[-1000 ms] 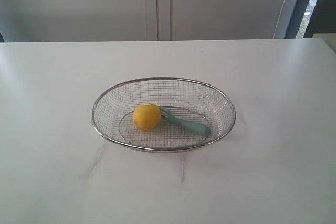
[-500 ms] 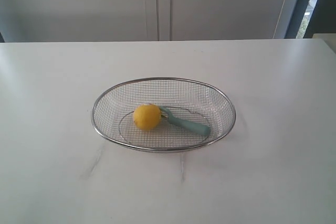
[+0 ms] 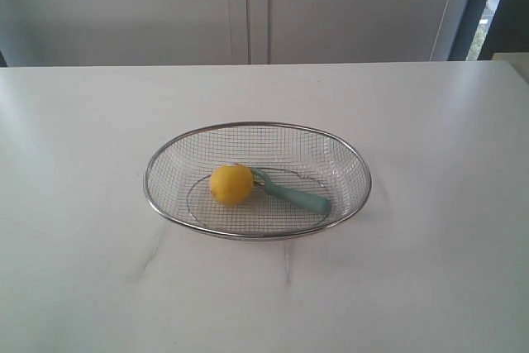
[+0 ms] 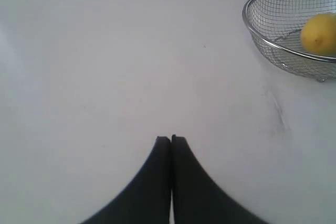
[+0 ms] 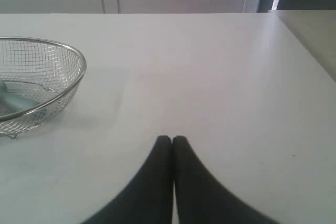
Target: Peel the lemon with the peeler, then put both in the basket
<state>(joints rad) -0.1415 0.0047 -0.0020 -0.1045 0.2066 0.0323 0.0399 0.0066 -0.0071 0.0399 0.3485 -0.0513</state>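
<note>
The yellow lemon (image 3: 231, 184) lies inside the silver wire-mesh basket (image 3: 165, 155) on the white table, left of the basket's middle. The teal-handled peeler (image 3: 297, 197) lies beside it in the basket, its head touching the lemon's right side. In the left wrist view the lemon (image 4: 319, 34) and the basket (image 4: 252, 30) show far from my left gripper (image 4: 171, 139), which is shut and empty over bare table. My right gripper (image 5: 171, 138) is also shut and empty, well away from the basket (image 5: 79, 56); a bit of the peeler's handle (image 5: 13, 102) shows there. Neither arm appears in the exterior view.
The white table (image 3: 83, 121) has faint grey streaks (image 3: 149, 255) in front of the basket. Pale cabinet doors (image 3: 248, 6) stand behind it. The table's right edge (image 5: 307, 45) shows in the right wrist view.
</note>
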